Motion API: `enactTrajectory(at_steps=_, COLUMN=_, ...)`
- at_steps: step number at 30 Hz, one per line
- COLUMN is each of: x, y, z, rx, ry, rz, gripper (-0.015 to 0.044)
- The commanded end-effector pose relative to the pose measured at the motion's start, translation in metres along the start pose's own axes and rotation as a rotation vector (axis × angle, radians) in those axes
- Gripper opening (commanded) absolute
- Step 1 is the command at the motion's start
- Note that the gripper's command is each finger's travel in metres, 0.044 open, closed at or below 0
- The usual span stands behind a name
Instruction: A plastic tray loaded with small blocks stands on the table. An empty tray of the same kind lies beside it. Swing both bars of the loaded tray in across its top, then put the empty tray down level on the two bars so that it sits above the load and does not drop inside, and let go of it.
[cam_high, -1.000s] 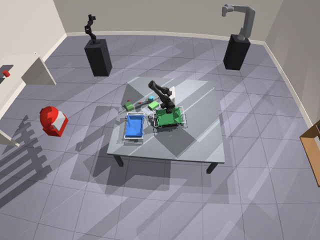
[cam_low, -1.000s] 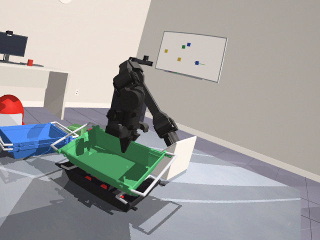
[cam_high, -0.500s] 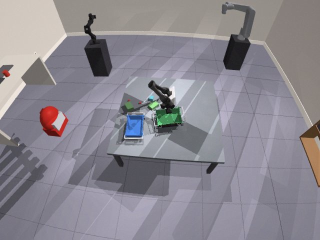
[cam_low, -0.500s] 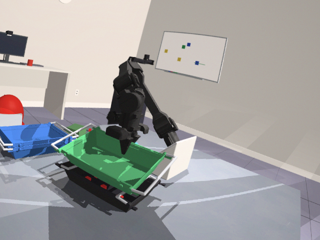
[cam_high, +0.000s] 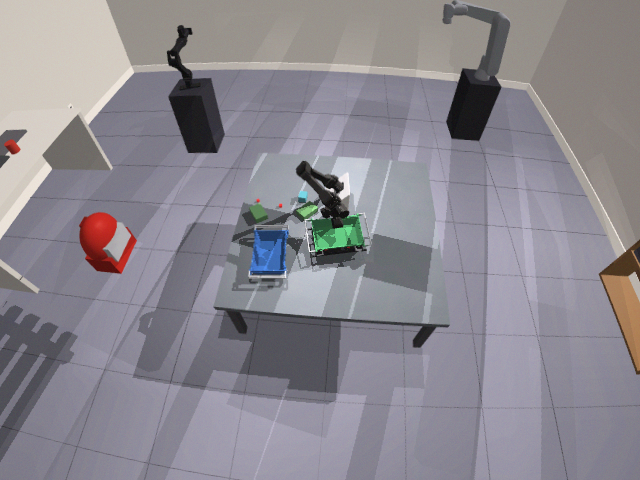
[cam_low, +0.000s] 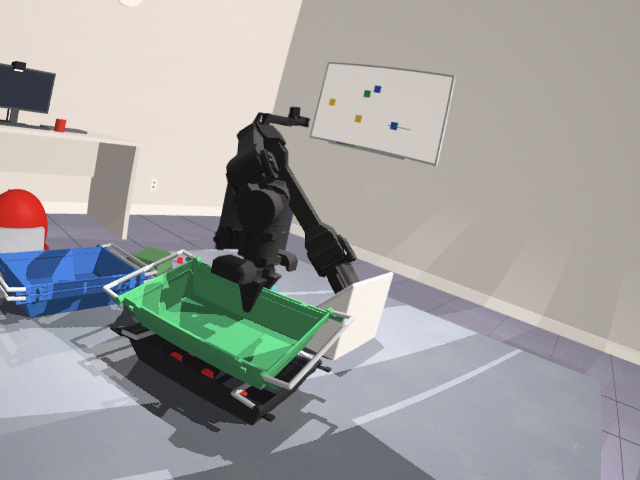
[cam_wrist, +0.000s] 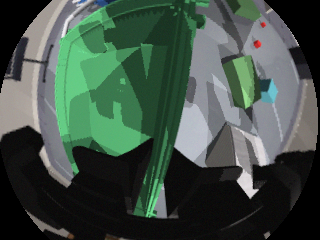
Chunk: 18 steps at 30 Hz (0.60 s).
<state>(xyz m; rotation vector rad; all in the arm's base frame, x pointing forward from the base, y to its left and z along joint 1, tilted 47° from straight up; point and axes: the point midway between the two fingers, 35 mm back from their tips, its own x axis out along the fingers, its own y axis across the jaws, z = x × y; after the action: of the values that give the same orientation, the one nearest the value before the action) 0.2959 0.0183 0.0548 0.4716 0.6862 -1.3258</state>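
Note:
The empty green tray (cam_high: 338, 246) (cam_low: 191, 345) (cam_wrist: 172, 95) is above the loaded black tray (cam_low: 186, 374), with a narrow gap at the front in the exterior view. My gripper (cam_high: 337, 223) (cam_low: 253, 299) (cam_wrist: 158, 142) is shut on the green tray's rear long wall. Small red blocks (cam_low: 207, 373) show inside the black tray. Parts of its wire bars, a left bar (cam_low: 138, 336) and a right bar (cam_low: 245, 399), show beneath the green tray; the rest is hidden, and contact with the green tray cannot be told. The green tray's own bars (cam_low: 320, 356) stick out past its ends.
A blue tray (cam_high: 269, 272) (cam_low: 72, 304) with wire bars stands to the left. Two green blocks (cam_high: 257, 212) (cam_high: 306, 210), a cyan block (cam_high: 302, 196) (cam_wrist: 269, 91) and small red pieces lie behind. A white panel (cam_high: 345, 184) (cam_low: 361, 315) stands by the arm.

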Motion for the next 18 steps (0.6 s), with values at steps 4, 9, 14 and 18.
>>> enactTrajectory(at_steps=4, x=0.0118, y=-0.0059, z=0.0017, rx=0.0, ry=0.001, rz=-0.018, gripper=0.0)
enactTrajectory(at_steps=9, x=0.0129, y=-0.0063, z=0.0017, rx=0.0, ry=0.001, rz=-0.018, gripper=0.0)
enactTrajectory(at_steps=14, x=0.0129, y=-0.0063, z=0.0017, rx=0.0, ry=0.001, rz=-0.018, gripper=0.0)
enactTrajectory(at_steps=18, x=0.0132, y=-0.0064, z=0.0017, rx=0.0, ry=0.001, rz=-0.018, gripper=0.0)
